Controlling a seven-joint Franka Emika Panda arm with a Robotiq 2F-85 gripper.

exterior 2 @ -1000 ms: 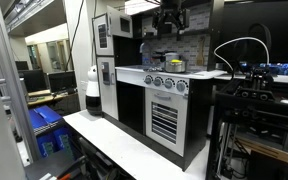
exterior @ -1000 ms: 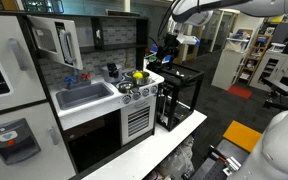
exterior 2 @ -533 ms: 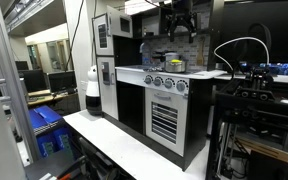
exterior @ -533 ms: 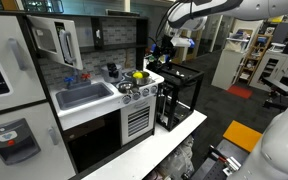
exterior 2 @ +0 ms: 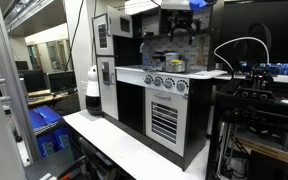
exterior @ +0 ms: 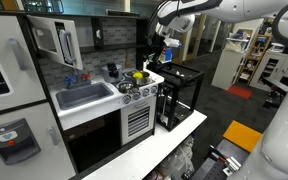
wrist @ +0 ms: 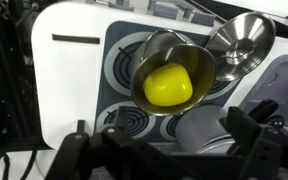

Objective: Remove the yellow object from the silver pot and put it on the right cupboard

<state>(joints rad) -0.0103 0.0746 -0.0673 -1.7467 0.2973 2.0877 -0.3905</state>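
Note:
The yellow object [wrist: 167,86] is a bright roundish toy lying inside the silver pot [wrist: 144,62], which stands on the toy stove. In an exterior view the yellow object [exterior: 138,74] shows as a small spot in the pot [exterior: 137,79] on the stove top. My gripper [wrist: 164,150] hangs above the stove with its jaws wide apart and empty, the pot just beyond its fingertips. It shows high over the stove in both exterior views [exterior: 156,53] [exterior 2: 184,33].
A shiny lid [wrist: 240,40] lies beside the pot. A grey round piece [wrist: 197,130] sits on a near burner. A white counter [wrist: 69,85] adjoins the stove. The grey sink [exterior: 84,96] and a black frame rack [exterior: 180,92] flank the stove.
My gripper has moved towards the tiled wall, high over the stove. It stays open, and the pot and yellow object have not moved.

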